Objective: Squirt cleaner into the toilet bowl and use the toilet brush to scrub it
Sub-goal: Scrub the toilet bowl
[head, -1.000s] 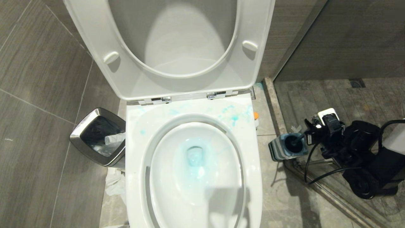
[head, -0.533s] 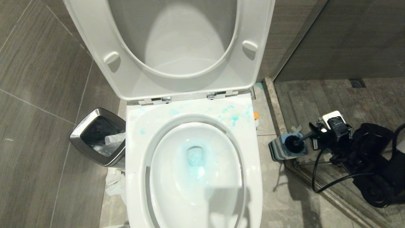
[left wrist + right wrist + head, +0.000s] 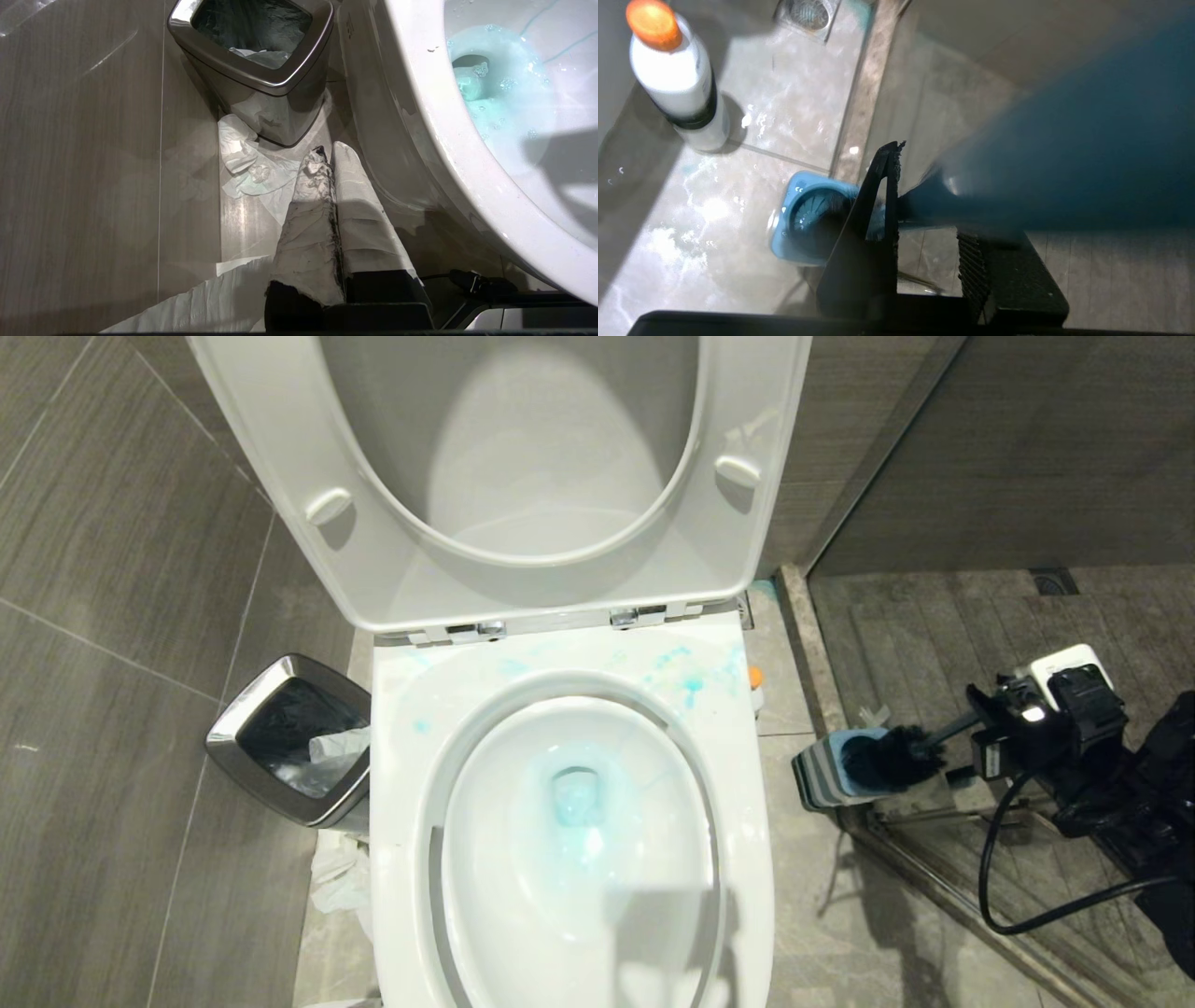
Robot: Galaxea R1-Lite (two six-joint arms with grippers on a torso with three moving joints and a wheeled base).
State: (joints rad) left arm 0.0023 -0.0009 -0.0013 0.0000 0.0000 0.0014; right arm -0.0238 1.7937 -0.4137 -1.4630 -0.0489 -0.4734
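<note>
R gripper (image 3: 971, 739), clamped on toilet brush (image 3: 892, 758), lifts it above holder (image 3: 822, 775) beside toilet bowl (image 3: 747, 821), w/ cleaner already in, ready for scrubbing; L gripper (image 3: 322, 161) shut, idle.

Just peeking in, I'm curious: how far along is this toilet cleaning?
Squirting looks done: blue liquid tints the toilet bowl, and the cleaner stands on the floor. In hand: the right gripper holds the toilet brush, its head at the holder. Scrubbing remains.

White cleaner (image 3: 679, 88), orange cap (image 3: 653, 23)
</note>
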